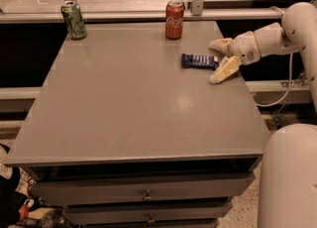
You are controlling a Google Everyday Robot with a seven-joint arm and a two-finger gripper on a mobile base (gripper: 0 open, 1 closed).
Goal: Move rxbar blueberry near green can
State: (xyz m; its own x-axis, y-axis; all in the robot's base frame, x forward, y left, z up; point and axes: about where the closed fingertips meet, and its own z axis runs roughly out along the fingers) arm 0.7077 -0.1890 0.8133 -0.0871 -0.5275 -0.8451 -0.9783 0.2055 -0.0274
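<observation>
The flat, dark blue rxbar blueberry (199, 61) lies at the grey table's (124, 103) right side, well apart from the green can (74, 20) in the far-left corner. The cream gripper (218, 58), spread wide and empty, sits just beside it.

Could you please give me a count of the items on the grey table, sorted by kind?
Drink cans: 2, the green can and the red Coca-Cola can.
Snack bars: 1, the rxbar blueberry.
Total: 3.
The end effector, open, sits at one end of the bar; not counted.
</observation>
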